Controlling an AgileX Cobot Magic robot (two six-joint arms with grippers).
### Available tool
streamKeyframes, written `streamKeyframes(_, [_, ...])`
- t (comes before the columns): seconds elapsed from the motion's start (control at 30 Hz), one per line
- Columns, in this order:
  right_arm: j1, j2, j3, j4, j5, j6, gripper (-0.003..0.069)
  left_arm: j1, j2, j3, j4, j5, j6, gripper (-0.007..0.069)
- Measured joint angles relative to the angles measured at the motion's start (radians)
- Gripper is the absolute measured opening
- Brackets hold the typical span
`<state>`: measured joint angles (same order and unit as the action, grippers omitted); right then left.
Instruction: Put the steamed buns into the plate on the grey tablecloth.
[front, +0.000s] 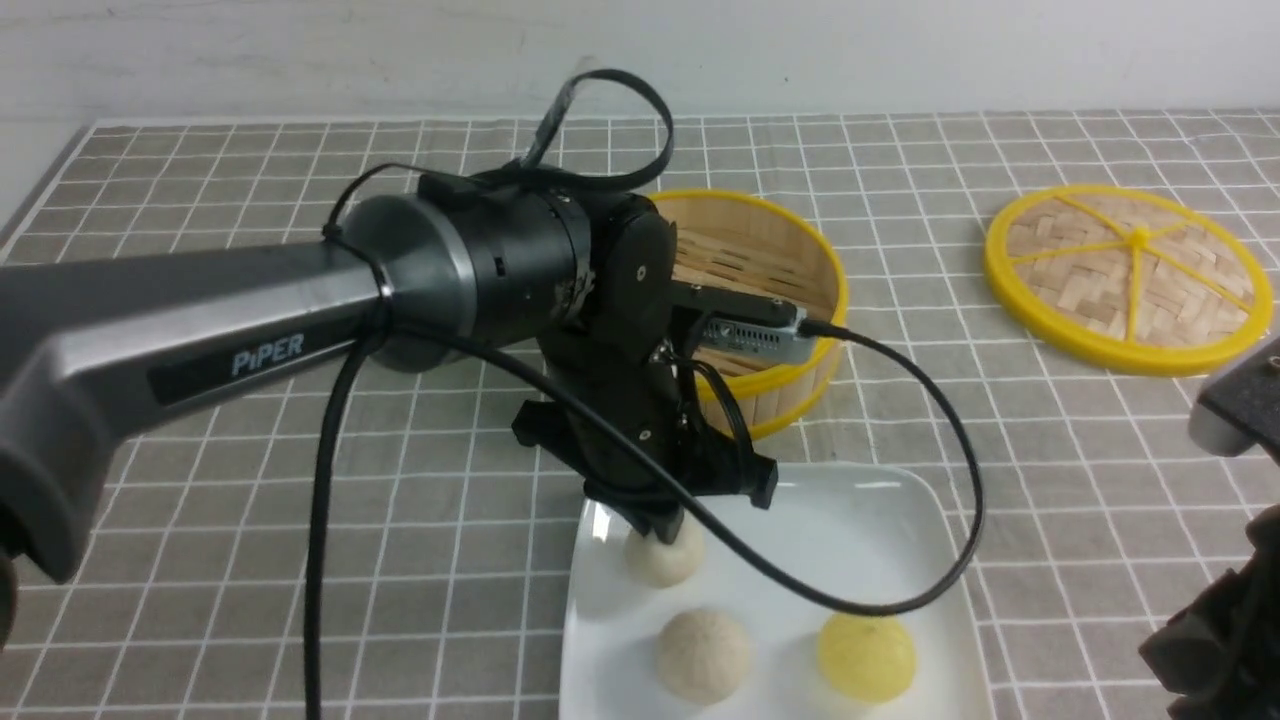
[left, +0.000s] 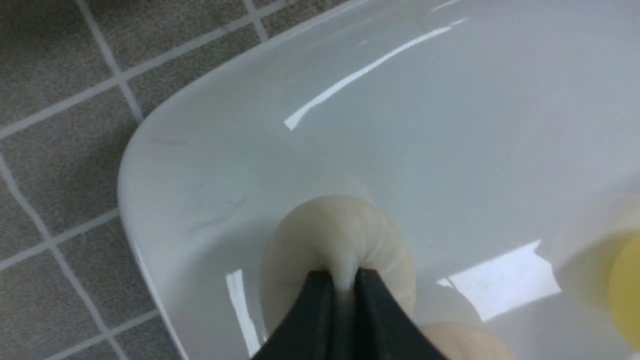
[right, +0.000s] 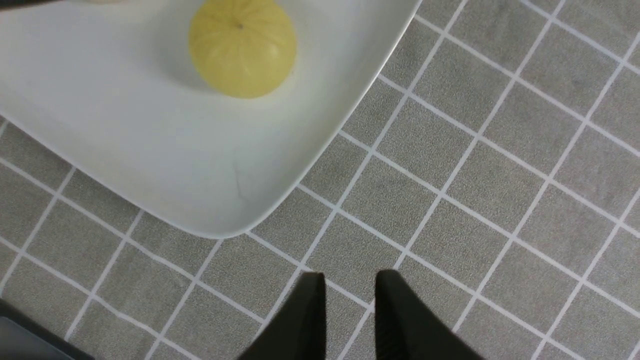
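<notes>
Front view: grey tablecloth (front: 450, 600) covers the table, with the plate (front: 880, 530) lying on it. Bamboo steamer (front: 790, 260) is just behind the plate; the part the arm does not hide looks empty. Its lid (front: 1130, 275) is well apart from the plate, behind and to its right. Left gripper (front: 655, 525) is down over the plate's back-left corner, jaws pinched on the top of a cream bun (front: 665, 560) that rests on the plate floor. Right gripper (right: 350, 280) is off the plate beside a corner, jaws parted, holding nothing. Steamed buns (front: 703, 655): all three are inside the plate, with the second cream bun (left: 465, 342) and yellow bun (front: 865, 655) lying free in its near half. Looks nearly done; what's left is releasing the pinched bun and lifting clear.
</notes>
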<state>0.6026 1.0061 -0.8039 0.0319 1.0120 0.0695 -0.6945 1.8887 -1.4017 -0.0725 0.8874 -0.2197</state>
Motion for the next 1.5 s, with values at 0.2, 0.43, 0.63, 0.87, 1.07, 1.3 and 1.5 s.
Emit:
streamKeyframes(0.2, [0.000, 0.000, 0.000, 0.000, 0.004, 0.000, 0.0168, 0.000, 0.001, 0.000, -0.002, -0.007, 0.000, 0.0180])
streamKeyframes(0.43, [0.000, 0.000, 0.000, -0.010, 0.029, 0.000, 0.0175, 0.000, -0.015, 0.000, -0.016, -0.022, -0.046, 0.0332])
streamKeyframes(0.63, [0.000, -0.078, -0.073, -0.014, 0.151, 0.000, 0.0172, 0.000, -0.150, 0.000, 0.047, -0.002, -0.061, 0.0233])
streamKeyframes(0.87, [0.000, -0.340, -0.086, -0.019, 0.188, 0.073, 0.0009, 0.000, -0.283, 0.000, 0.115, 0.066, -0.061, 0.0015])
streamKeyframes(1.07, [0.000, -0.637, 0.064, -0.058, -0.055, 0.099, -0.0015, 0.000, -0.322, 0.000, 0.127, 0.073, -0.061, 0.0001])
streamKeyframes(1.3, [0.000, -0.792, 0.354, -0.103, -0.513, 0.101, -0.0015, 0.000, -0.322, 0.000, 0.129, 0.074, -0.061, 0.0001])
streamKeyframes(1.5, [0.000, -0.795, 0.425, -0.105, -0.671, 0.101, -0.0013, 0.000, -0.322, 0.000, 0.129, 0.078, -0.061, 0.0001])
